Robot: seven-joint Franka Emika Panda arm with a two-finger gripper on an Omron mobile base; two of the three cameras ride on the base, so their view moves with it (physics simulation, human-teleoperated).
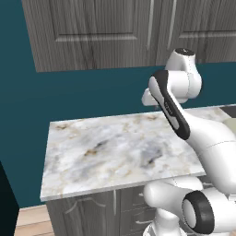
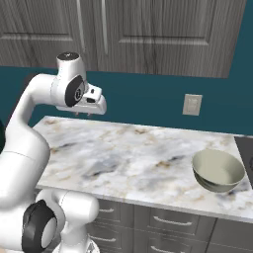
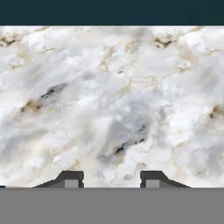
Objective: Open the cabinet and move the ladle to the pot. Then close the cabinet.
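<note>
The cabinet (image 2: 148,34) is mounted on the teal wall above the desk (image 2: 123,158). It is made of dark grey wood-grain, with two panelled doors, both seen shut, and slim vertical silver bar handles set close together at the middle seam. The pot (image 2: 218,170) is placed on the right part of the marble desk, near its front edge. It is a round, wide, grey-olive bowl shape with a paler inside, upright and seen empty.
</note>
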